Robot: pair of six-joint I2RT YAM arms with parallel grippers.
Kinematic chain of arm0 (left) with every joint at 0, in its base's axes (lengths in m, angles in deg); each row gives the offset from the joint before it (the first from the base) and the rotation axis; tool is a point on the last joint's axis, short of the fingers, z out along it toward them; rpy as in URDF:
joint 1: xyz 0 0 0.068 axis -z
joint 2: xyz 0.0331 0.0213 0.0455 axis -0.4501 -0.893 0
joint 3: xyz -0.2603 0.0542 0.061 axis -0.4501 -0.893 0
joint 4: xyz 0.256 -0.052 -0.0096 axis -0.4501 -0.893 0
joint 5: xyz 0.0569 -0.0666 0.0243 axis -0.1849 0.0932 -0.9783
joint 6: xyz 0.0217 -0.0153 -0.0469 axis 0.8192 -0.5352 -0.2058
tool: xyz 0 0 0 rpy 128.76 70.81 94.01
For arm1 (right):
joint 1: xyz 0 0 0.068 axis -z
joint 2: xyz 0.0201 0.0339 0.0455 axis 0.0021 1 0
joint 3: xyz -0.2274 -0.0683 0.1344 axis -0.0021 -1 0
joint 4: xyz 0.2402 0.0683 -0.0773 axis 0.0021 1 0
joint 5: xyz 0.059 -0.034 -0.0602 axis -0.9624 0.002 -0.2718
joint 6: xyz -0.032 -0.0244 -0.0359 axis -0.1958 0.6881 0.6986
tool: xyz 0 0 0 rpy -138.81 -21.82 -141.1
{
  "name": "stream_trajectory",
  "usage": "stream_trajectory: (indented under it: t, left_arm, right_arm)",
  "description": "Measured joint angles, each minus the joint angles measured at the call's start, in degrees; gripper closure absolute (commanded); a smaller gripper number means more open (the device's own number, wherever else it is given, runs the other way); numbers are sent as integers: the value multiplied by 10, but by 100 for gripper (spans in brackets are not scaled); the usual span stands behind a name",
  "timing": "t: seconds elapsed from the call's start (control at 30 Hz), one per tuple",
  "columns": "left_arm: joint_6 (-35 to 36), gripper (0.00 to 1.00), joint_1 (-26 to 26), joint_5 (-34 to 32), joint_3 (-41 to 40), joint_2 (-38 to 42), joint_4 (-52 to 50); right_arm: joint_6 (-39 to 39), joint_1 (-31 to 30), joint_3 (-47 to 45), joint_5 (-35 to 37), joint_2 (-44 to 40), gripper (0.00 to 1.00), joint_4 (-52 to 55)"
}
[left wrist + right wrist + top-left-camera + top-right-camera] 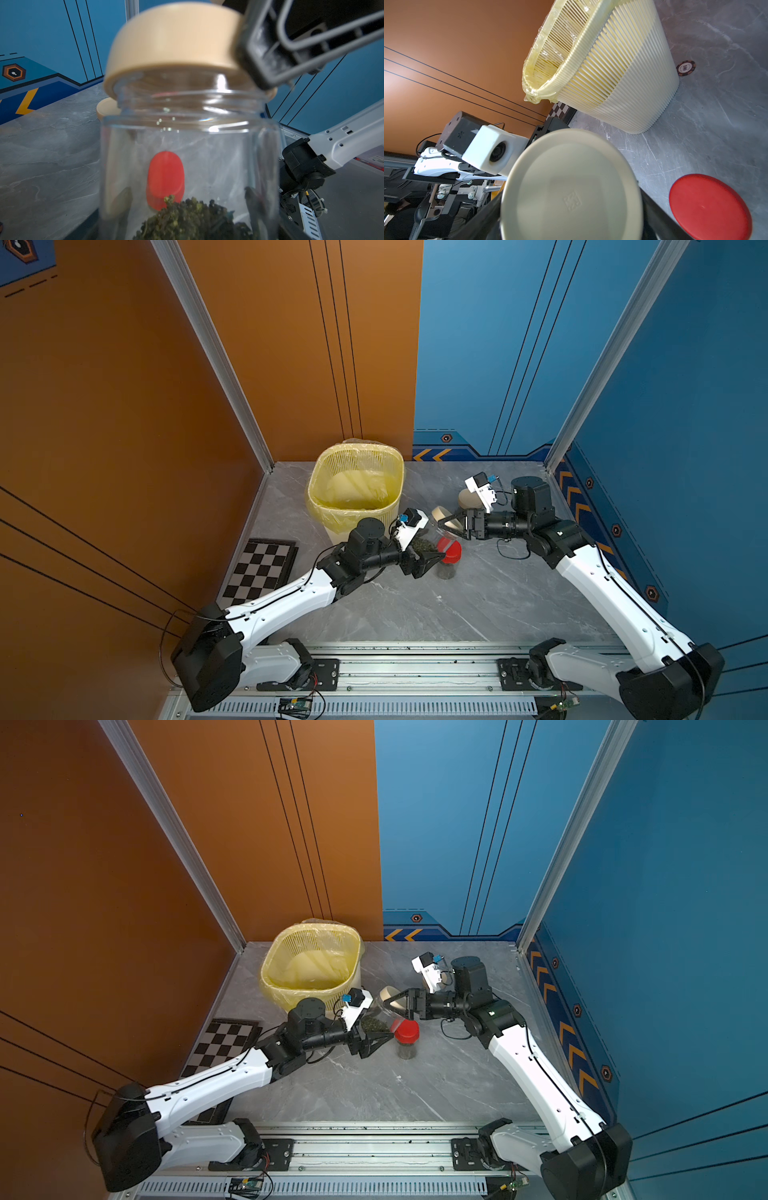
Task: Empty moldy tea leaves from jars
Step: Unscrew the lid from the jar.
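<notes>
jar (207,145): rigid, likely slick and light, take mid-body | left gripper (428,551): clasps jar body | right gripper (446,521): pinches lid (172,41) rim | leaves (191,218): loose, crumbly

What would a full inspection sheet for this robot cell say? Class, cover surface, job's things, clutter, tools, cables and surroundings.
Surface: grey marbled table.
Job's things: jar tilted in the air, tea leaves inside, lid over its mouth with threads showing. Red-lid jar stands on the table with leaves inside. Third jar, beige lid, is partly hidden behind the right arm's camera.
Clutter: chessboard at the table's left edge; chip beside the bin.
Tools: left tool shut on jar; right tool shut on lid.
Cables: black loops at the left arm's base and below the right wrist.
Surroundings: bin upright with yellow bag; orange wall, blue wall, front rail.
</notes>
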Motion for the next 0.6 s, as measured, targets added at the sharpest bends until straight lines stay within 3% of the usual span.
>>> stream_trajectory:
  t: [0.6]
  left_arm:
    - [0,53,0,2,-8,19,3]
  right_arm:
    - [-1,26,-1,-30,0,18,-2]
